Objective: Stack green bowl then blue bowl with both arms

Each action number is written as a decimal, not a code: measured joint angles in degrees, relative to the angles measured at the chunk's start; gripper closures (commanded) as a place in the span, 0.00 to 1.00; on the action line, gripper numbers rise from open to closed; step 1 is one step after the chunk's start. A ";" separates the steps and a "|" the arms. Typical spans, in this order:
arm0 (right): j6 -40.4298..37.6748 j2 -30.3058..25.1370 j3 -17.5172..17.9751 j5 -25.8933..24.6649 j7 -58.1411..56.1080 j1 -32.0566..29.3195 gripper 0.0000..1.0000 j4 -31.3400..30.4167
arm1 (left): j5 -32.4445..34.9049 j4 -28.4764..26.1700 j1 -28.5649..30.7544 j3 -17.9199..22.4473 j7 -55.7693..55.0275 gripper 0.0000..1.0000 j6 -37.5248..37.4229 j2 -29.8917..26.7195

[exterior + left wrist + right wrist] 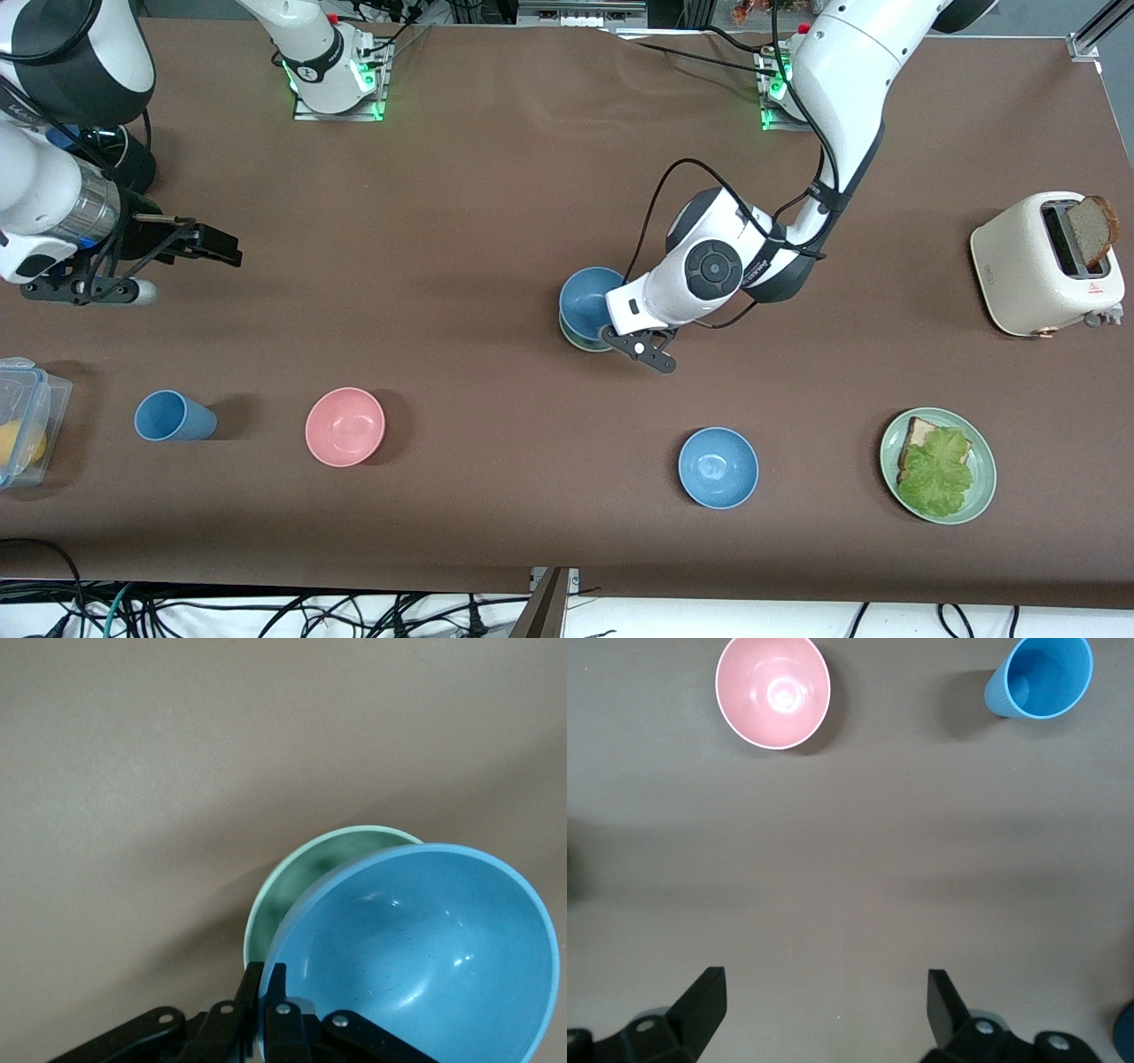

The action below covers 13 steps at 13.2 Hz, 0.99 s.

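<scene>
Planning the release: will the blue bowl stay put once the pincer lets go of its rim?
Probably. The blue bowl sits tilted in the green bowl, so it may rock or settle deeper. Its glossy inside suggests stiff, light, slippery plastic. The left pincer pinches its rim.

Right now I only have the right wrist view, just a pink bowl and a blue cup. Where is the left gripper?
Observer: The left gripper is mid-table, shut on the rim of the blue bowl.
Operator: And the green bowl?
Observer: The green bowl sits under the blue bowl, with its rim showing on one side.
Operator: Where is my arm?
Observer: The right gripper waits over bare table toward the right arm's end.
</scene>
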 measured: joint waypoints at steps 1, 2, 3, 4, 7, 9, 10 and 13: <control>-0.04 0.00 0.00 0.00 0.01 -0.04 0.00 0.00 | 0.00 0.02 0.08 0.02 0.74 0.77 0.26 0.21; -0.07 0.00 0.00 0.00 0.01 -0.07 0.00 0.00 | 0.00 0.04 0.11 0.02 1.13 0.06 0.36 0.39; -0.08 0.01 0.00 0.00 0.02 -0.09 0.00 0.00 | 0.00 0.05 0.10 0.02 1.26 0.00 0.46 0.57; -0.09 0.01 0.00 0.00 0.02 -0.09 0.00 0.00 | 0.00 0.07 0.11 0.02 1.33 0.00 0.54 0.71; -0.11 0.01 0.03 0.00 0.02 -0.09 0.00 0.00 | 0.00 0.44 0.31 0.04 1.39 0.00 0.64 0.78; -0.15 0.03 0.03 0.00 0.02 -0.11 0.00 0.00 | 0.00 1.35 0.87 0.05 1.42 0.00 0.44 0.51; -0.16 0.03 0.03 0.00 0.02 -0.11 0.00 0.00 | 0.00 1.93 1.10 0.10 1.43 0.00 -0.63 -0.14; -0.18 0.05 0.03 0.00 0.02 -0.12 0.00 0.00 | 0.00 3.28 1.97 1.98 1.42 0.00 -9.34 -5.21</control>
